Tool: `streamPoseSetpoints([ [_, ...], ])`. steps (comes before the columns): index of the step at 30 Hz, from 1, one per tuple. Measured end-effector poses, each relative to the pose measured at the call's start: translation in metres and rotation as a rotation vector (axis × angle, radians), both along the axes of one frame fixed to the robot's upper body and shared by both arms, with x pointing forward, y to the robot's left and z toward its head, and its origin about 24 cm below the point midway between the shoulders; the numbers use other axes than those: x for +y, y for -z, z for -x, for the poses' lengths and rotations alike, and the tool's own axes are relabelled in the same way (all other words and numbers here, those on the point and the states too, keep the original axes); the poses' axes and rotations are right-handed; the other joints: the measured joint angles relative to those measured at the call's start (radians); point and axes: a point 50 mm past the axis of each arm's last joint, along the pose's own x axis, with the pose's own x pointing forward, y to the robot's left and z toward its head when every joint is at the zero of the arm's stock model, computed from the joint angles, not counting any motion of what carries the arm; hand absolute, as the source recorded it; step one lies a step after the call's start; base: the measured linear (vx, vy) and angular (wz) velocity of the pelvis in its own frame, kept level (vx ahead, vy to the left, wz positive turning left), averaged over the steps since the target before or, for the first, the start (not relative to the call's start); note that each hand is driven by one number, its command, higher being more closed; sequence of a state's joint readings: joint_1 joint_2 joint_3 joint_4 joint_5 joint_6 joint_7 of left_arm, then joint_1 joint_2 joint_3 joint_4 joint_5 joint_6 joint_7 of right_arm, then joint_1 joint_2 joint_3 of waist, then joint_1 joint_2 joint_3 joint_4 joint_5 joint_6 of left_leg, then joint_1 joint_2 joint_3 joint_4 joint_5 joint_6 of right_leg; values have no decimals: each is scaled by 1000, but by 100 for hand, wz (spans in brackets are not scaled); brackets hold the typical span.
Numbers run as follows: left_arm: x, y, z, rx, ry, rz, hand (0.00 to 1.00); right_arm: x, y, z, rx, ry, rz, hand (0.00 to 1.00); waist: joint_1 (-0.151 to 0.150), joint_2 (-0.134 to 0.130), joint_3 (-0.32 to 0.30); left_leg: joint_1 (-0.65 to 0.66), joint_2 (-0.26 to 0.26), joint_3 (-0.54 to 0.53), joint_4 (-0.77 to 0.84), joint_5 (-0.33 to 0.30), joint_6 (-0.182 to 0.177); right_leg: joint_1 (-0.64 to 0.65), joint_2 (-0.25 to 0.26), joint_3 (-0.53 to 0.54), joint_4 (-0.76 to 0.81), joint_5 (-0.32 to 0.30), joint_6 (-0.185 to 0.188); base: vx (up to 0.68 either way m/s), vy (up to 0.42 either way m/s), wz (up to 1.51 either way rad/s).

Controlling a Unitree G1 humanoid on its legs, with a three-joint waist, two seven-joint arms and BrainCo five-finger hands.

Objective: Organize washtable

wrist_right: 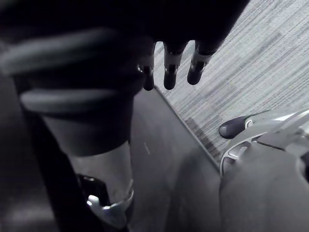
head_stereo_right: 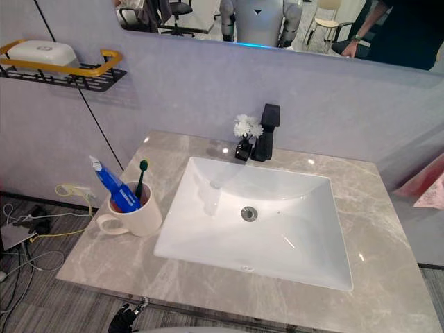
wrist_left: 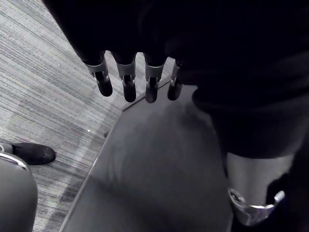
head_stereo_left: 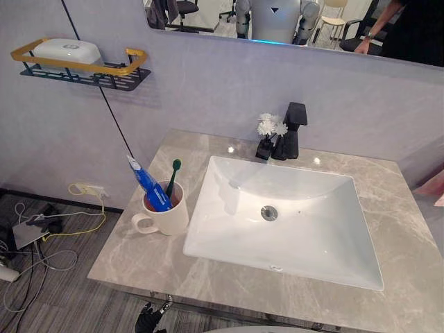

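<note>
Left hand (wrist_left: 126, 81) and right hand (wrist_right: 170, 72) both hang w/ fingers loose and straight, nothing in em. On the counter (head_stereo_left: 139, 267) the mug (head_stereo_left: 166, 218) sits just left of the sink (head_stereo_left: 229, 208), toothpaste (head_stereo_left: 148, 184) + toothbrush (head_stereo_left: 173, 175) standing in it. Faucet (head_stereo_left: 292, 132) & flowers (head_stereo_left: 271, 125) at the sink's far edge. Soap box (head_stereo_left: 67, 50) on the wall shelf (head_stereo_left: 87, 75), far left.

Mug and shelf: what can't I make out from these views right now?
- Mug: in both eye views its wall hides the lower ends of the toothpaste and toothbrush.
- White box on the shelf: the yellow rail hides its base, and the right eye view's left edge cuts the shelf off.
- Pink thing: cut off by the right edge, so I cannot tell what it is.
</note>
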State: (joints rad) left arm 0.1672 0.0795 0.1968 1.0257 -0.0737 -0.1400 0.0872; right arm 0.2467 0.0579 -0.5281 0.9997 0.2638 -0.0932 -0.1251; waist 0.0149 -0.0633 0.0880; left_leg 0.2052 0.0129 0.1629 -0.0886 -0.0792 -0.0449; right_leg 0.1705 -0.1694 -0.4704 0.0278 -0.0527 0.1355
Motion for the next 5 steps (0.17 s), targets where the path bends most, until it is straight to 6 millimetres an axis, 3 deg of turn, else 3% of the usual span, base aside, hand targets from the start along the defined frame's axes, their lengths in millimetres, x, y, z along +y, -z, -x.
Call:
streamPoseSetpoints([
  [5, 3, 0, 0, 4, 4, -9, 0, 5, 2, -4, 4, -35, -17, 0, -1, -2, 9, -5, 1, -4, 0, 4, 6, 3, 6, 2, -16, 0, 0, -24, -40, 0],
])
